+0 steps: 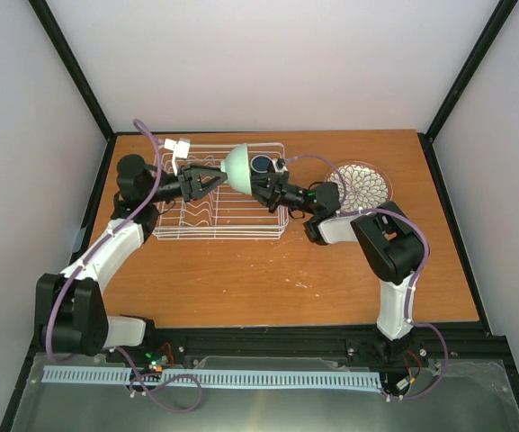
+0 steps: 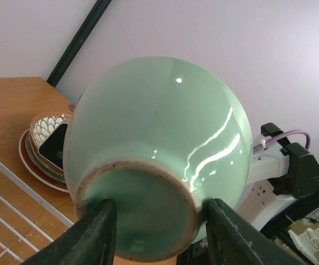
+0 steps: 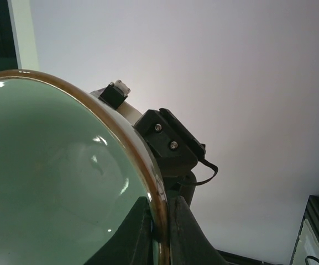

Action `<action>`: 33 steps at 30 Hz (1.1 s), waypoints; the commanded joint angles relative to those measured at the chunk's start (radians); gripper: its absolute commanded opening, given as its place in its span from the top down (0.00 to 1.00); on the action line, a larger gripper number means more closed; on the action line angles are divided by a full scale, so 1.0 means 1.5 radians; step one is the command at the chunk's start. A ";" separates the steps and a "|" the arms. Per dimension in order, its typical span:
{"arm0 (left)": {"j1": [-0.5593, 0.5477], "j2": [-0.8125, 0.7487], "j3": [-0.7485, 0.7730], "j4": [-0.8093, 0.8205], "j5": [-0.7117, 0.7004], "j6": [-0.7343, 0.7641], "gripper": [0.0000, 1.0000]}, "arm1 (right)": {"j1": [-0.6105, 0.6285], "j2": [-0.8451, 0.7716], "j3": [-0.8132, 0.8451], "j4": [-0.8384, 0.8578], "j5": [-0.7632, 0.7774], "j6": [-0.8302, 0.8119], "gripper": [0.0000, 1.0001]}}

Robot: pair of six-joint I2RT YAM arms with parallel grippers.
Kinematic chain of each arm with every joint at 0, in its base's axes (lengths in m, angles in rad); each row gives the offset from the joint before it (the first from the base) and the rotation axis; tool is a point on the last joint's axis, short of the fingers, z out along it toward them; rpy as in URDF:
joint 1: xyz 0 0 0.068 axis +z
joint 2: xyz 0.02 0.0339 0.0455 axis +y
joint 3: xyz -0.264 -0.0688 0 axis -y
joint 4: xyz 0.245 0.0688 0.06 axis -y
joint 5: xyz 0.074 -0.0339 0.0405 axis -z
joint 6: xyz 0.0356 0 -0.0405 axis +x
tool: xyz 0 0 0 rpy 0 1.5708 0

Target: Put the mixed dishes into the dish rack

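I have the left gripper (image 2: 158,223) opening at the foot of the small mint-green bowl (image 1: 239,166). My right gripper (image 3: 162,234) pinches its rim, over the dish rack (image 1: 214,227).

One mint bowl (image 1: 239,166), one patterned bowl (image 1: 360,184), two plates (image 2: 31,164), one mug (image 1: 261,164), one rack (image 1: 214,225).

Top camera overhead; 2 wrist cameras close, sharing bowl (image 2: 159,143).

The left arm (image 1: 115,247) and right arm (image 1: 394,288) have white links, black joints and lilac cables (image 1: 61,301). Black fingers (image 2: 93,232); two screws (image 3: 173,145) on a black bracket (image 3: 176,157).
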 commanded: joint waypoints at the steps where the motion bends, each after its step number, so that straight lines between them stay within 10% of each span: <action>1: -0.003 0.014 0.012 0.004 -0.024 0.002 0.44 | 0.033 -0.007 0.012 0.124 -0.039 -0.012 0.97; 21: -0.003 -0.056 0.025 -0.235 -0.148 0.159 0.38 | 0.028 -0.040 0.011 0.124 -0.038 -0.018 0.97; 33: -0.003 -0.003 0.018 -0.105 -0.075 0.078 0.37 | 0.044 -0.039 0.022 0.125 -0.050 -0.010 0.97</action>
